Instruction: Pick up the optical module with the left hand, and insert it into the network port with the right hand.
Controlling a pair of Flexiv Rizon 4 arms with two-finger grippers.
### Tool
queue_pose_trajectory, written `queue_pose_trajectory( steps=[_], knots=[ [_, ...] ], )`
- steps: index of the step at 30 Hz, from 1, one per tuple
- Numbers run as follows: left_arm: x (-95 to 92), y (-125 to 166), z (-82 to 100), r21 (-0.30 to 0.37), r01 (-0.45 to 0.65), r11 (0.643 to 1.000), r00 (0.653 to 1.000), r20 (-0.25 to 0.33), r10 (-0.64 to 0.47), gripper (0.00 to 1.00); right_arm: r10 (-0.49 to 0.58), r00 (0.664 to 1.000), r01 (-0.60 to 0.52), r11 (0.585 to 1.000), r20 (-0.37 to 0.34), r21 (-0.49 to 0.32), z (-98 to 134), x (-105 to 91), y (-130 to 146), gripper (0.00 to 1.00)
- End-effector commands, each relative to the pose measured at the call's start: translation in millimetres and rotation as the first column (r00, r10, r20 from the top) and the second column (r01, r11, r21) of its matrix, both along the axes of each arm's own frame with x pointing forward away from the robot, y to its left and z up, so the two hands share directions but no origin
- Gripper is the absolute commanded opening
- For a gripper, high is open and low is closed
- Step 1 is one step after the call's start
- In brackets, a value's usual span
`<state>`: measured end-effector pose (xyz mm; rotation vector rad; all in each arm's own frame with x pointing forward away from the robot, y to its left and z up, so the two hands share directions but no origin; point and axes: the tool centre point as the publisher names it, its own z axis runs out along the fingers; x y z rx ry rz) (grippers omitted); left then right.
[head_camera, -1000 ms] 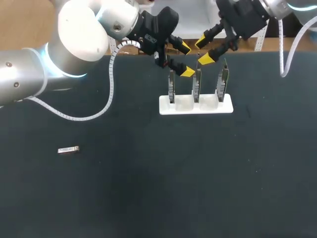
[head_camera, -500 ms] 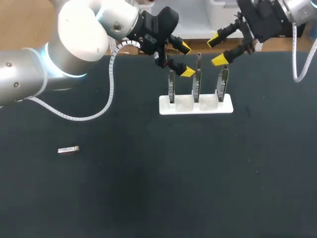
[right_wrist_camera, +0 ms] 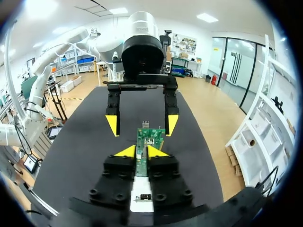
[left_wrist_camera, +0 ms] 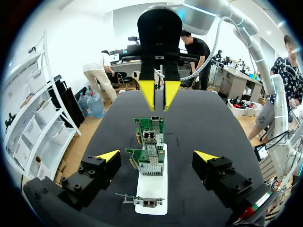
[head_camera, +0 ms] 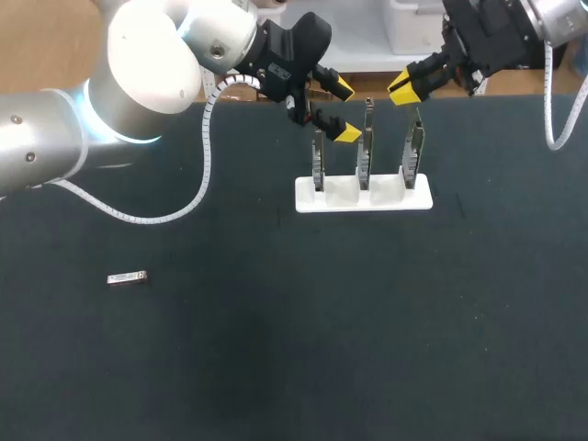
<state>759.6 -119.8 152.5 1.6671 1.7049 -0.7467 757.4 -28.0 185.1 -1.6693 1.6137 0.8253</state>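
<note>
The optical module [head_camera: 127,277], a small silver bar, lies on the black table left of both grippers. A white holder [head_camera: 312,200] at the back carries three upright network cards [head_camera: 366,147]. My left gripper [head_camera: 344,112] hangs open just behind the left card. In the left wrist view its fingers [left_wrist_camera: 109,155] straddle the holder [left_wrist_camera: 150,189] from above without touching. My right gripper [head_camera: 406,89] is shut and empty above the far side of the cards. In the right wrist view its tips [right_wrist_camera: 141,151] meet above a green card [right_wrist_camera: 150,136].
The table [head_camera: 294,349] is a black mat. The two grippers face each other over the holder, the left gripper [right_wrist_camera: 142,125] opposite the right gripper [left_wrist_camera: 158,97]. The table's far edge runs just behind the holder.
My right gripper has risen to the right, away from the middle card, and its fingers have gone from open to shut. The left arm and the module have not moved.
</note>
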Motion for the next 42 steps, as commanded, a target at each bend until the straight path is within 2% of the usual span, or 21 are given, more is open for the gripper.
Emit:
queue_pose_trajectory(
  steps=[1,19,42],
  knots=[
    [1.7,-1,0.5,0.006,0.001,1.0,1.0,-0.004,-0.001,1.0,0.004,1.0,-0.004,1.0,0.014,0.003,3,-2.2,6,0.0],
    [1.7,-1,0.5,0.006,0.001,1.0,1.0,-0.004,-0.001,1.0,0.052,0.998,-0.052,0.999,0.03,0.002,2,4.6,29,0.0],
    [1.7,-1,0.5,0.006,0.001,1.0,1.0,-0.004,-0.001,1.0,0.061,0.998,-0.061,0.998,0.016,-0.008,-4,17.3,32,0.0]
  ],
)
